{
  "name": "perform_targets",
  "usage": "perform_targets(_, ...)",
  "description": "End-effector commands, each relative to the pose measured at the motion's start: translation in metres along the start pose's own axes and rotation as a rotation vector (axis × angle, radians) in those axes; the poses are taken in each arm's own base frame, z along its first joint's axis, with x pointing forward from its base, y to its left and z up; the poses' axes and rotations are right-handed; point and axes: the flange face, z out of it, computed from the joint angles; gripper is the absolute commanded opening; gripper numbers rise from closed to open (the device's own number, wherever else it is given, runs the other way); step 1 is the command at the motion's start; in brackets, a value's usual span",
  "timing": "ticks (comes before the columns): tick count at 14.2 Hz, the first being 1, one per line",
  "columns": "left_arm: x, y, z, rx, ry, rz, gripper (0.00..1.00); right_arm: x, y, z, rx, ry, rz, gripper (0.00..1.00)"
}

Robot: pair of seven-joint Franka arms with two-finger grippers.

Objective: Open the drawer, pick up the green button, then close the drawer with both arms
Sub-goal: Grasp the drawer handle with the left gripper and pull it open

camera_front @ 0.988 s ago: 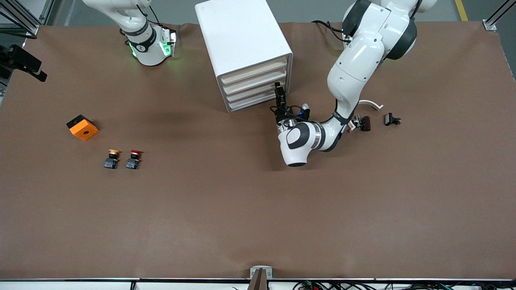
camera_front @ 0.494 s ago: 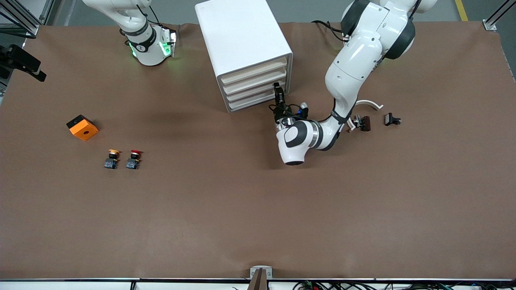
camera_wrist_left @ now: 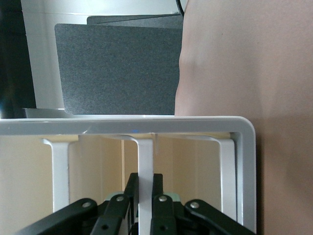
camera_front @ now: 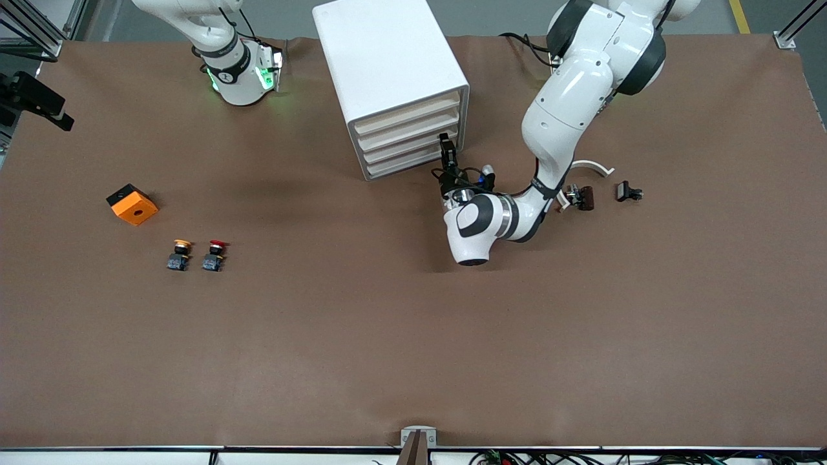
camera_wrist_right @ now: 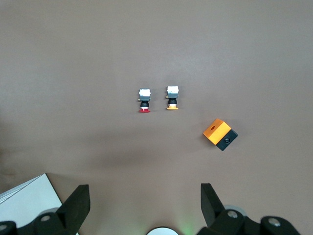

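Your left gripper [camera_wrist_left: 145,208] is clamped on a thin white upright rib at the cabinet [camera_front: 391,77] front, with cream drawer fronts on both sides of it. From the front camera it sits at the lower drawers [camera_front: 406,157], at the corner toward the left arm's end. I judge that rib to be a drawer's handle, but you cannot tell which of the four it belongs to.

All four drawers look shut, so the green button is not in sight; presumably it lies inside one.

Expect the drawer to be light, stiff plastic that slides easily. The cabinet may be light too and could skid toward you, so pull straight out along the runners and slowly. The rib is narrow and smooth; keep the pads square on it or they may slip off.

Your right gripper [camera_wrist_right: 142,200] waits wide open and empty, high near its base, looking down on the red button [camera_wrist_right: 144,101], yellow button [camera_wrist_right: 172,97] and orange block [camera_wrist_right: 220,134]
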Motion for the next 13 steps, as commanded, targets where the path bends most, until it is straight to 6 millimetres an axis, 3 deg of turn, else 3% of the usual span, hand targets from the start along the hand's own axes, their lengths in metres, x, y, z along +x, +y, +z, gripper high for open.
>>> perform_targets(1, 0.003, -0.005, -0.01, -0.007, -0.003, -0.009, 0.0, 0.0, 0.004, -0.002, 0.0, -0.003, 0.018, 1.0)
perform_targets(5, 0.021, -0.003, -0.035, -0.011, -0.057, -0.017, 0.01, 0.005, 0.001, 0.002, -0.004, -0.004, 0.006, 1.0)
perform_targets(6, 0.024, -0.003, -0.039, -0.011, -0.066, -0.017, 0.01, 0.012, -0.001, 0.013, -0.005, -0.029, 0.013, 1.0)
perform_targets(8, 0.032, -0.002, -0.051, -0.013, -0.092, -0.016, 0.01, 0.045, -0.006, 0.057, -0.027, -0.109, -0.003, 1.0)
perform_targets(10, 0.038, -0.001, -0.06, -0.018, -0.11, -0.014, 0.01, 0.058, -0.004, 0.066, -0.049, -0.119, -0.008, 1.0)
perform_targets(12, 0.043, -0.001, -0.07, -0.031, -0.135, -0.012, 0.01, 0.076, -0.004, 0.101, -0.054, -0.183, -0.006, 1.0)
perform_targets(13, 0.046, 0.0, -0.076, -0.04, -0.151, -0.012, 0.01, 0.077, -0.005, 0.102, -0.053, -0.184, -0.005, 1.0)
